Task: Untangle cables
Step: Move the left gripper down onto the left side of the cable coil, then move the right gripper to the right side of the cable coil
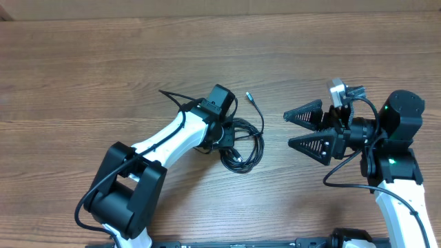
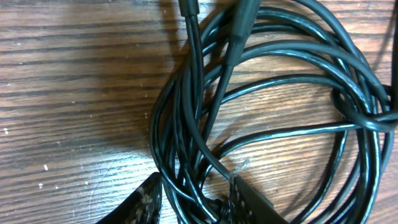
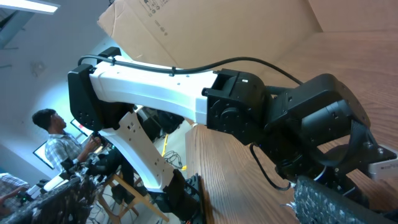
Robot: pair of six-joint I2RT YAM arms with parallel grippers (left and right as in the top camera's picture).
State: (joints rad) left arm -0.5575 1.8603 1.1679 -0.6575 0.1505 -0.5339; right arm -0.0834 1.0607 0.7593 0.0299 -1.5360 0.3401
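Cables (image 1: 260, 145) lie in a loose black coil on the table (image 1: 103, 69), near its middle, partly under the left arm's wrist. One silver-tipped plug end (image 1: 249, 96) sticks out above the coil. Left gripper (image 2: 193, 199) is down on the coil, fingers (image 2: 249, 202) part open around several strands at its edge (strands fill the gap in the wrist view). Right gripper (image 1: 308, 129) sits apart to the right of the coil, jaws spread wide, holding nothing, tips pointing toward it.
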